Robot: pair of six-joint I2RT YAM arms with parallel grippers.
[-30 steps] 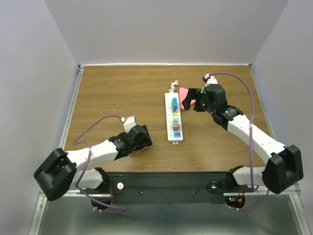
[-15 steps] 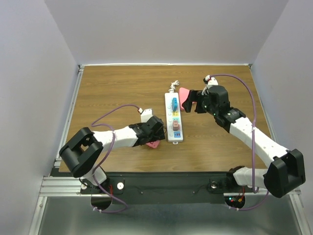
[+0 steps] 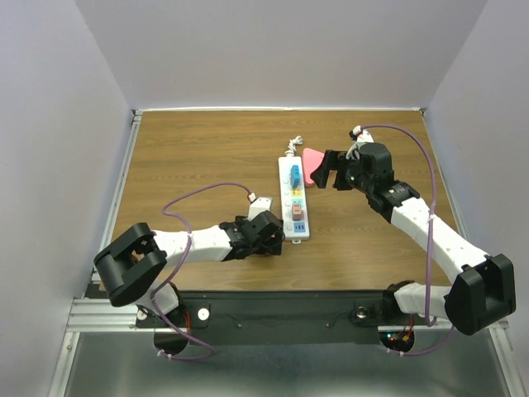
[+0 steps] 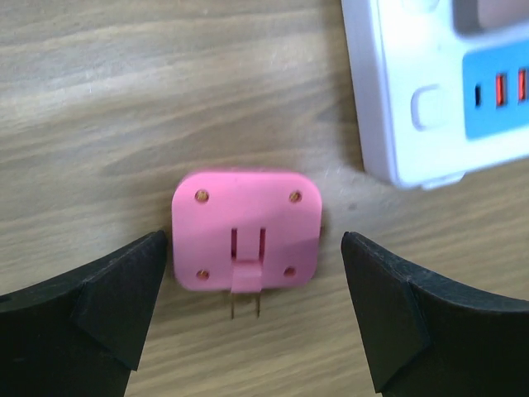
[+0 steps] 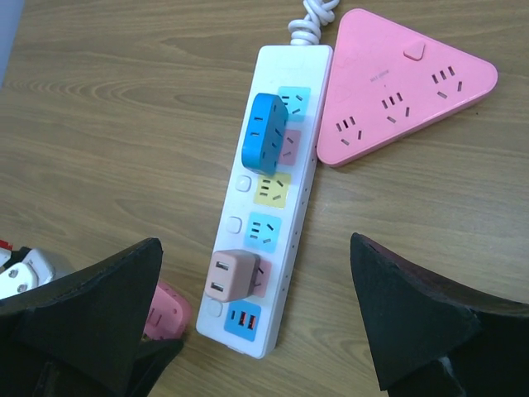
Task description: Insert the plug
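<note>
Pink plug [image 4: 246, 240]: flat on table [image 3: 190, 157] beside power strip's [image 4: 430, 91] end, prongs exposed. My left hand [image 3: 269, 231]: open, straddling it to grasp. My right hand [image 3: 331, 169]: open above strip, probably to steady it.

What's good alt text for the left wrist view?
A pink plug lies flat on the wooden table between the open fingers of the left gripper, its prongs pointing toward the bottom edge. The end of the white power strip, with a blue USB panel, fills the top right corner.
</note>
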